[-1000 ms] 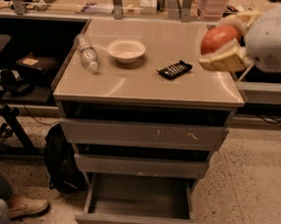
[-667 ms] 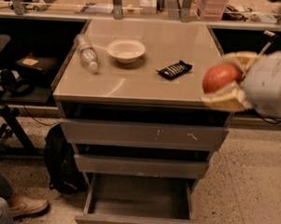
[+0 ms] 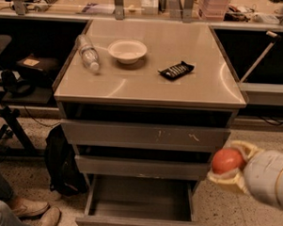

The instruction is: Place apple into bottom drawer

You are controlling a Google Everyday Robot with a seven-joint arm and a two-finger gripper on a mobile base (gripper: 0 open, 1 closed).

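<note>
A: Bottom drawer (image 3: 140, 202)?
B: Open, bottom centre of frame, under the two shut drawers.
A: Hand?
B: Hand (image 3: 229, 165) at lower right, just outside the cabinet's right edge, fingers wrapped round the apple (image 3: 226, 158).
A: Key relation?
B: Drawer tray lies left of the apple and a bit lower. Likely next: carry it left over the tray, then down.
</note>
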